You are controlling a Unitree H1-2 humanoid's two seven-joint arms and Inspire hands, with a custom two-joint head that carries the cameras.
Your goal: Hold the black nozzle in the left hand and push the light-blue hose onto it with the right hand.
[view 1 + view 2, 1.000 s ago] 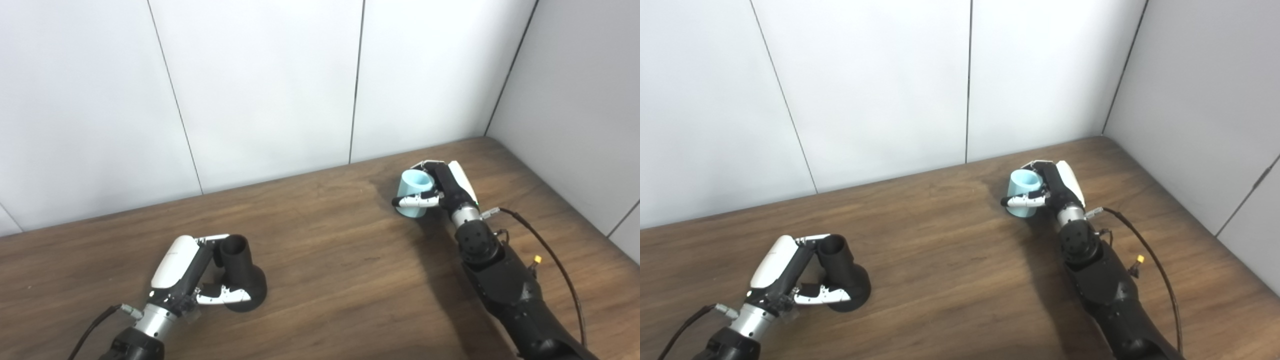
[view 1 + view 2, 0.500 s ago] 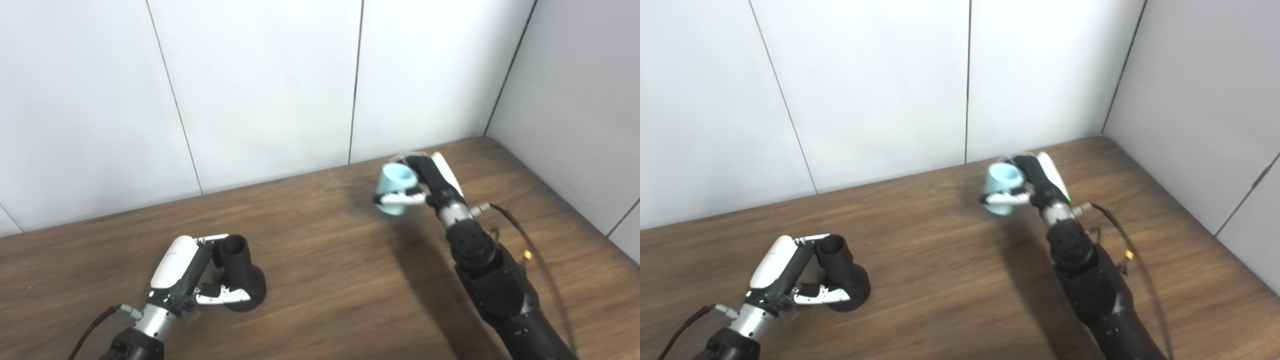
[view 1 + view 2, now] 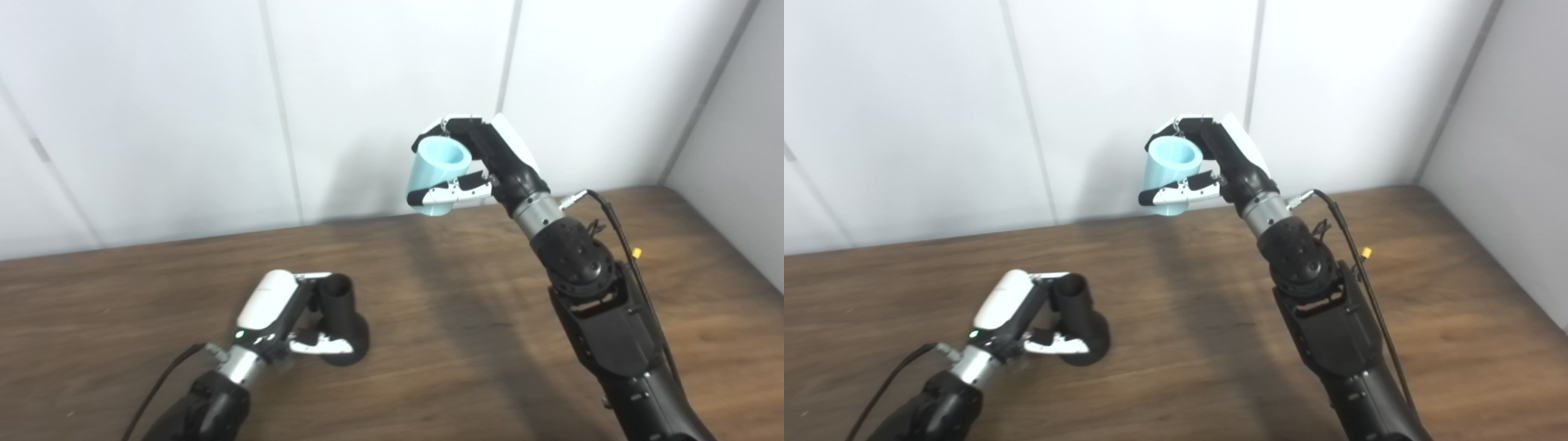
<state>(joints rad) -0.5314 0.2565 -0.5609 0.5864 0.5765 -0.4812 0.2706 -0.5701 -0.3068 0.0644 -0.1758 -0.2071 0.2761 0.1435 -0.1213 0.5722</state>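
Observation:
The black nozzle point(image 3: 340, 318) stands upright on its flared base on the wooden table point(image 3: 441, 318), open end up. My left hand point(image 3: 278, 321) is shut on the nozzle, fingers wrapped round its neck. The light-blue hose point(image 3: 436, 174), a short wide tube, hangs well above the table, tilted, in front of the white wall. My right hand point(image 3: 484, 165) is shut on the hose, thumb across its lower part. The hose is up and to the right of the nozzle, clearly apart from it.
White wall panels point(image 3: 380, 92) close off the back of the table, and a grey side wall point(image 3: 735, 153) stands at the right. A black cable point(image 3: 618, 220) with a small yellow tag runs along my right forearm.
My right hand has lifted the hose off the table and carried it up and leftward. The camera has shifted. My left hand still holds the nozzle in place.

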